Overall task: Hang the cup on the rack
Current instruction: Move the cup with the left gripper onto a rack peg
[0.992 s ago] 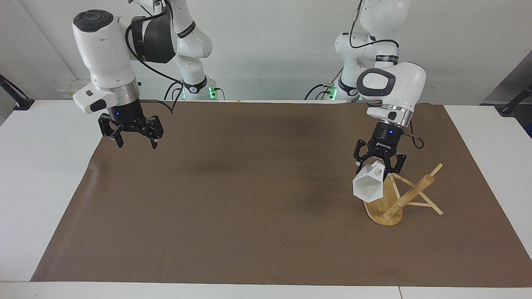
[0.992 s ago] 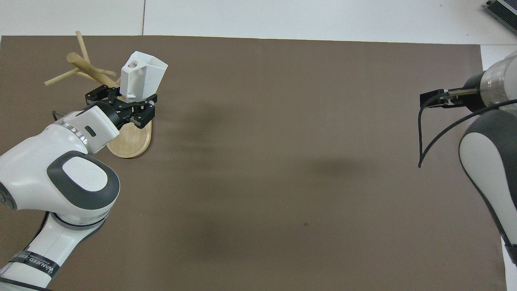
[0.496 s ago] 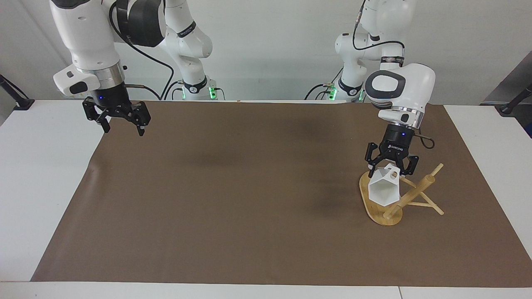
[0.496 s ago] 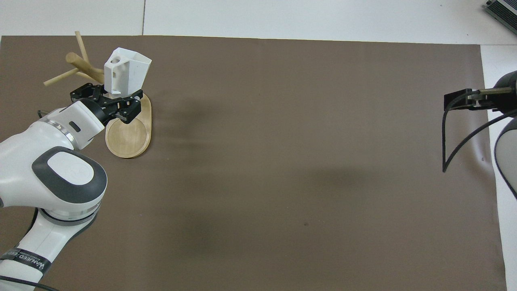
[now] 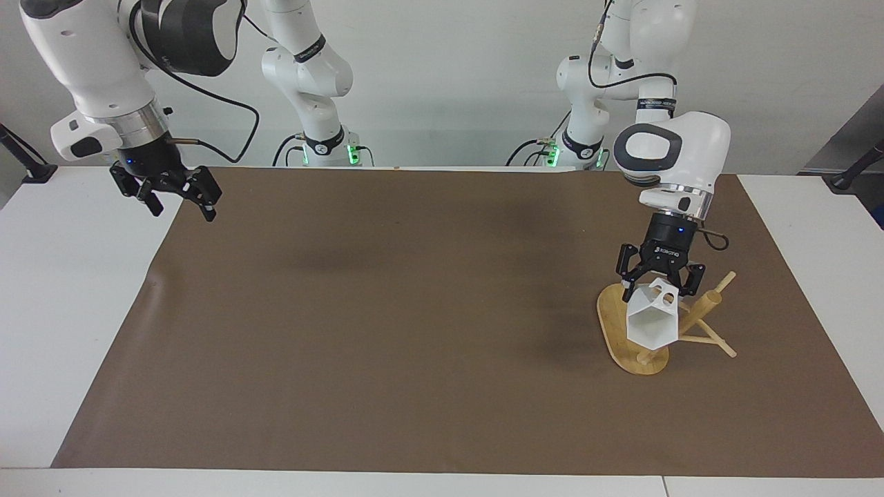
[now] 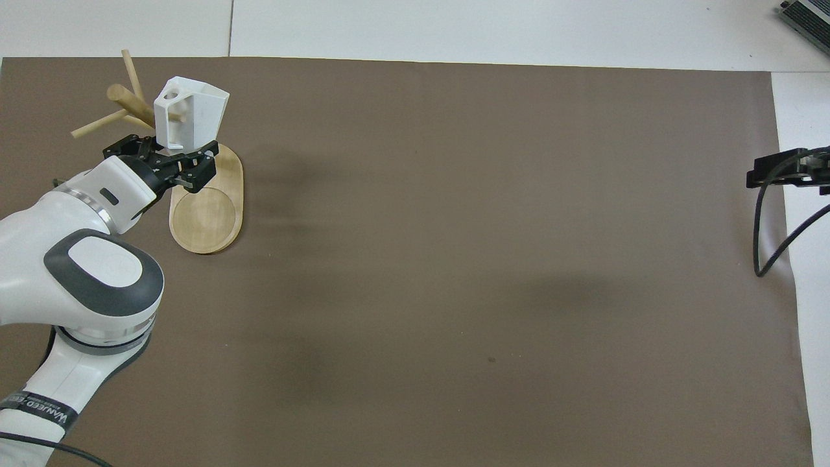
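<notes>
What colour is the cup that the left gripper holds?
White; the cup shows best in the facing view.

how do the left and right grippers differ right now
The left gripper is shut on the cup, over the rack; the right gripper is open, holds nothing, and waits over the mat's edge. Both are black with two fingers.

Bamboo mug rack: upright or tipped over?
Upright. The light bamboo mug rack has its thick post standing up and its oval base flat on the brown mat in the facing view.
</notes>
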`<state>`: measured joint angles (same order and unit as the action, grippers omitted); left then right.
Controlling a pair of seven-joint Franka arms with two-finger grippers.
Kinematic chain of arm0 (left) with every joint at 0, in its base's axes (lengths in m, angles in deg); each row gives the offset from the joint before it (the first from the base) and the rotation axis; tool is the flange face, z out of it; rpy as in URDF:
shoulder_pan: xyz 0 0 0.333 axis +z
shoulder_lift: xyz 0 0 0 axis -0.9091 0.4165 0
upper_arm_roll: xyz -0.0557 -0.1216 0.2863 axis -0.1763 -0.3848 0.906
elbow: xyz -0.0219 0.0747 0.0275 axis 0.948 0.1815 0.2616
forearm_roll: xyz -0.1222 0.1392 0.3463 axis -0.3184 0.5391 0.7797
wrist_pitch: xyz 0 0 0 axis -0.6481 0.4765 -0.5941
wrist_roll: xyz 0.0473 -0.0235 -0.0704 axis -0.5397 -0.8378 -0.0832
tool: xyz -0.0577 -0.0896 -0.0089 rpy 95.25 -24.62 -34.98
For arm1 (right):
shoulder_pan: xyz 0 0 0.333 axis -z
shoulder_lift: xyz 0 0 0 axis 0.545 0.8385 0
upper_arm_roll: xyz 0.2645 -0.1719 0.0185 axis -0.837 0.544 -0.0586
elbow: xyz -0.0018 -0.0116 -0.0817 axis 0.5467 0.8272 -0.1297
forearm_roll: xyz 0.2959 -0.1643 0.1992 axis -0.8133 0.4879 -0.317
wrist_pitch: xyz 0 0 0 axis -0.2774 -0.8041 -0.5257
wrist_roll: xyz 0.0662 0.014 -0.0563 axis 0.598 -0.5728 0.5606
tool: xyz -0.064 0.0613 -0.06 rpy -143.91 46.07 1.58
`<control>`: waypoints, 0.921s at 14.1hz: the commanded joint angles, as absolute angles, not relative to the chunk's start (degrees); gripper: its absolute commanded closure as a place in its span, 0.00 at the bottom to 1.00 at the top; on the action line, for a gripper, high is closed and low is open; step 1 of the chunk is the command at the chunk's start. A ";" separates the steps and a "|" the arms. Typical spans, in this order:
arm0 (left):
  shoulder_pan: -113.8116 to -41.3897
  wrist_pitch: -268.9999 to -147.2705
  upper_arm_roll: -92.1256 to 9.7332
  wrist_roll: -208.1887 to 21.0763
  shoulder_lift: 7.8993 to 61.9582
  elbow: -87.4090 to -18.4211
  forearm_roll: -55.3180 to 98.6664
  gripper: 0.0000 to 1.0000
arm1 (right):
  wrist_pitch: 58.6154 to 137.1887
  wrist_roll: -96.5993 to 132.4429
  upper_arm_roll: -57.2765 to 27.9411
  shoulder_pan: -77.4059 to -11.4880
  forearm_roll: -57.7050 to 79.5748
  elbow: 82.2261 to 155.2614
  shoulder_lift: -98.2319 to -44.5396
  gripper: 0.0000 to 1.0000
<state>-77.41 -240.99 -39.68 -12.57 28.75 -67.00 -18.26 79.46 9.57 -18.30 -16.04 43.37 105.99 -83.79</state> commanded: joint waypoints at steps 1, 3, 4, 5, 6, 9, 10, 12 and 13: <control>-76.63 -241.14 -40.10 -16.05 29.53 -66.06 -17.44 1.00 | 79.71 10.19 -18.72 -16.06 42.40 107.19 -84.71 0.00; -75.94 -240.79 -40.01 -16.33 29.53 -65.97 -17.44 1.00 | 79.71 10.28 -18.80 -16.06 42.40 107.10 -84.71 0.00; -75.58 -240.61 -40.01 -16.33 29.61 -66.06 -17.44 1.00 | 79.62 10.36 -18.72 -15.97 42.40 107.10 -84.71 0.00; -75.49 -240.61 -40.01 -16.41 29.70 -65.97 -17.44 1.00 | 79.01 10.36 -18.72 -15.97 42.40 107.10 -84.71 0.00; -75.40 -240.52 -40.01 -16.41 29.96 -65.89 -17.44 1.00 | 79.01 10.36 -18.80 -15.97 42.40 107.10 -84.71 0.00; -74.61 -240.52 -39.75 -16.41 30.32 -65.62 -17.44 1.00 | 79.01 10.36 -18.89 -16.06 42.40 107.10 -84.79 0.00; -74.61 -240.44 -39.75 -16.50 30.32 -65.80 -17.44 1.00 | 79.01 10.36 -18.89 -16.06 42.40 107.10 -84.79 0.00; -74.87 -240.52 -39.84 -20.26 30.32 -66.15 -17.44 1.00 | 79.01 10.36 -18.89 -16.06 42.40 107.10 -84.79 0.00; -74.96 -240.52 -39.84 -21.93 30.32 -66.32 -17.44 1.00 | 79.01 10.36 -18.89 -16.06 42.40 107.10 -84.79 0.00</control>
<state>-75.38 -240.87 -39.75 -18.28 29.75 -66.93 -18.25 79.46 9.57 -18.71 -16.37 43.33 106.11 -83.79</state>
